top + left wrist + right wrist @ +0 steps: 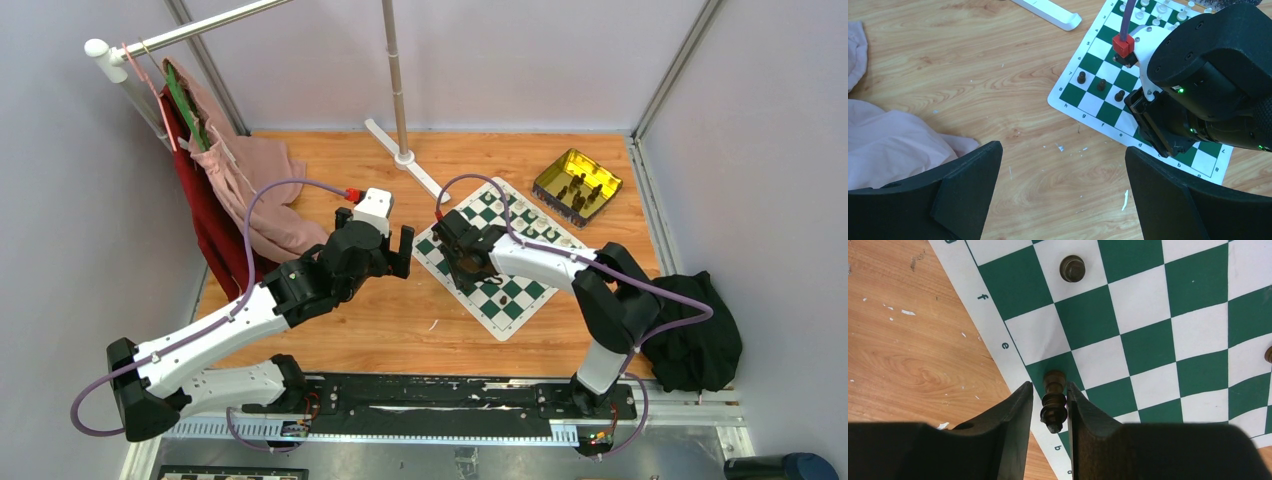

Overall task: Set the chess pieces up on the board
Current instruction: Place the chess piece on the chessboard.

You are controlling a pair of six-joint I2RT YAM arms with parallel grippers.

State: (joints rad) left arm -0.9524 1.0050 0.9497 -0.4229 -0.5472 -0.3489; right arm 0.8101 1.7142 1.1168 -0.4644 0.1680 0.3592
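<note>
Looking down from the top external view, the board (515, 305) lies skewed on the right half of the table (400, 320), one corner toward the arms. The right gripper (466, 262) hangs over the board's left edge and hides what is beneath it. The left gripper (388, 238) hovers off the board, above bare wood. Near the table's far right corner, a gold tin (577, 185) holds dark pieces too small to tell apart.

From the left wrist, its fingers (968, 170) are spread wide with nothing between them. Three dark pawns (1102, 84) stand upright in a slanting row near the board's left corner. The right arm hides much of the board.

From the right wrist, a dark piece (1053, 405) sits between narrowly parted jaws, its base over a green square by the lettered edge. Its long axis runs in line with the fingers, pointed top toward the camera. A sliver of board shows between the piece and the finger on the picture's left. Whether the other finger touches it I cannot tell. Another pawn (1072, 268) stands on a white square.
</note>
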